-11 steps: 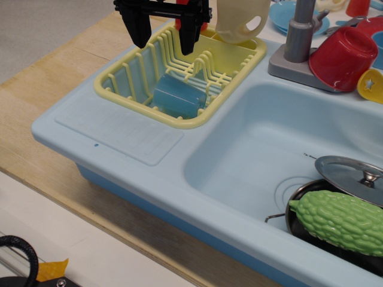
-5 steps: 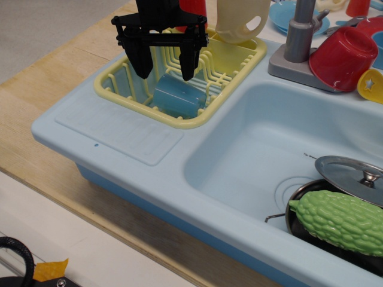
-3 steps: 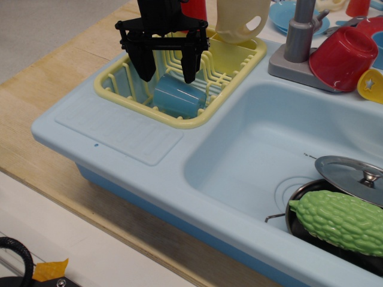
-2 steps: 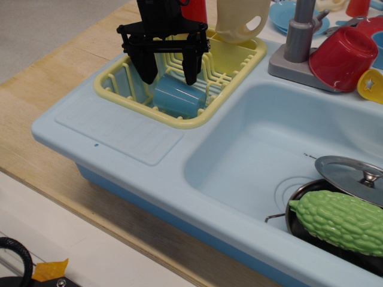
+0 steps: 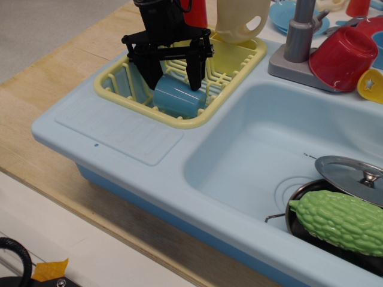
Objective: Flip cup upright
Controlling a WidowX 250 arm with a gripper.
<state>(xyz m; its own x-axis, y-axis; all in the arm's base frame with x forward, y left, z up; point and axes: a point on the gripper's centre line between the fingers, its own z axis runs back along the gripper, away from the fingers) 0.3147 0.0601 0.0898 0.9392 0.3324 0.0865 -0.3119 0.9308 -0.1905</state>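
Cup: light blue, lying on its side in the near right part of the rack, against the rack's front rim.
Gripper: black, pointing down over the cup, jaws spread wide; one finger sits at the cup's left end, the other at its upper right; it grasps nothing, and whether the fingertips touch the cup cannot be told.
Rack: pale yellow dish rack on the sink's left drainer, with upright ribs behind the cup.
Jug: cream, with a handle hole, standing at the rack's far corner.
Sink: light blue toy unit on a wooden counter; the basin lies right of the rack.
Faucet: grey, behind the basin.
Red cup: tipped over, just right of the faucet.
Pot: in the basin's near right corner, holding a green bumpy gourd, with a steel lid leaning behind it.
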